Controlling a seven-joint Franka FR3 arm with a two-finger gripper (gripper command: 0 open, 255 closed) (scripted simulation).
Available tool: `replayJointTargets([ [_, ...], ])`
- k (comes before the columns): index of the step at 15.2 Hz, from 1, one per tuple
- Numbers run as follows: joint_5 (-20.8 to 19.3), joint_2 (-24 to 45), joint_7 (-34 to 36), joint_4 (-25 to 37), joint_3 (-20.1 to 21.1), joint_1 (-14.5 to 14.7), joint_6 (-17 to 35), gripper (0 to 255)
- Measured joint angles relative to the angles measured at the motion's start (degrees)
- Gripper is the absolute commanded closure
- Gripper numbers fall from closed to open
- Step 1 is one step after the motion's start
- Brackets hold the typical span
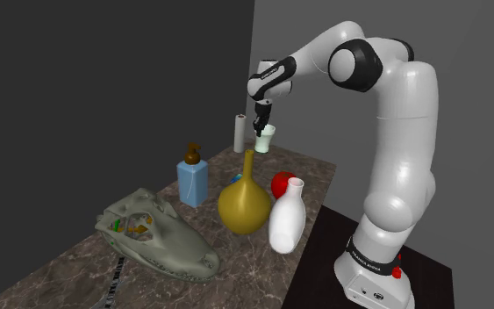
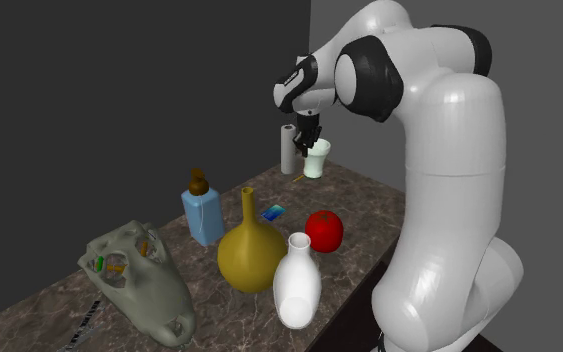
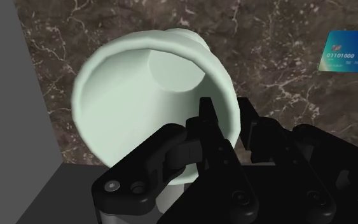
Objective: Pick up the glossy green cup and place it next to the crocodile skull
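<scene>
My gripper (image 3: pixel 227 114) is clamped on the rim of the pale green cup (image 3: pixel 139 95), at the table's far end, well apart from the crocodile skull (image 1: pixel 153 233). Such a rim pinch could let it twist loose. The yellow vase (image 1: pixel 245 204), blue bottle (image 1: pixel 192 180) and white vase (image 1: pixel 287 217) stand between; a low swing might topple them

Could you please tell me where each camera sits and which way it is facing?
Shoulder view: beside and behind the stand, looking down over the table; arm and stand show.
Second exterior view: close by the arm, facing likewise; arm at right.
Wrist view: on the wrist, looking into the cup; gripper clasps its rim.
Shared: cup, in all three.
</scene>
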Motion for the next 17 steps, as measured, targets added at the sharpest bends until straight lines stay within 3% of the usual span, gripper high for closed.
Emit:
replayJointTargets([
  [17,-1.1,-4.2,0.3,7.9,-0.4,0.3,-11.9,255],
])
